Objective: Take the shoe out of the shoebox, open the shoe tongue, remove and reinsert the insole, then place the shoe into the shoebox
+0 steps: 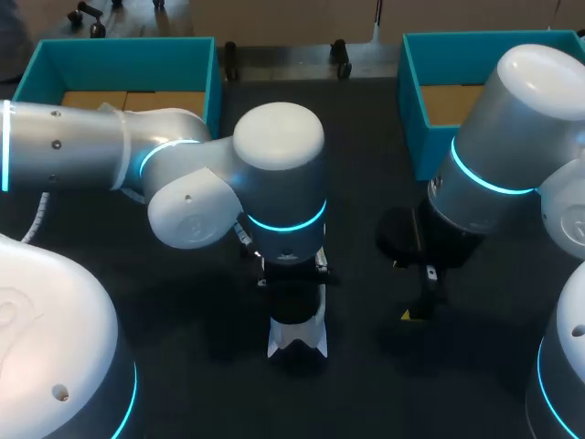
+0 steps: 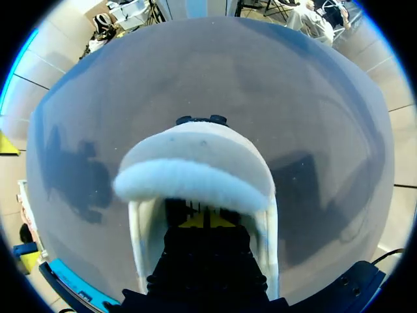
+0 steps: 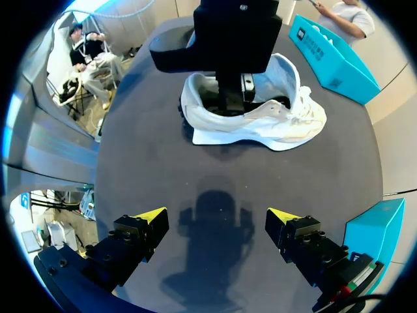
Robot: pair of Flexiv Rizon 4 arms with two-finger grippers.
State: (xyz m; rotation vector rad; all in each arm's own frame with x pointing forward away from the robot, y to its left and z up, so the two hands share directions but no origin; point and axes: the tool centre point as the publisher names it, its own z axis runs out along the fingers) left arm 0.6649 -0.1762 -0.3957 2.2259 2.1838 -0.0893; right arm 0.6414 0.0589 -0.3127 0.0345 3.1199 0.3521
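Note:
A white sneaker (image 3: 260,124) stands on the dark table, its sole down. In the head view only its heel end (image 1: 297,346) shows below my left wrist. My left gripper (image 2: 205,222) points straight down into the shoe's opening, just behind the padded heel collar (image 2: 192,184). Its yellow tips are pressed together, and I cannot tell whether anything thin is between them. From the right wrist view my left gripper (image 3: 229,98) is seen reaching into the shoe. My right gripper (image 3: 215,218) hangs open over bare table beside the shoe, well apart from it, and empty.
Two teal shoeboxes stand at the table's back, one at the left (image 1: 119,55) and one at the right (image 1: 409,91). My right gripper (image 1: 416,306) is to the right of the shoe in the head view. Dark table surface lies around the shoe.

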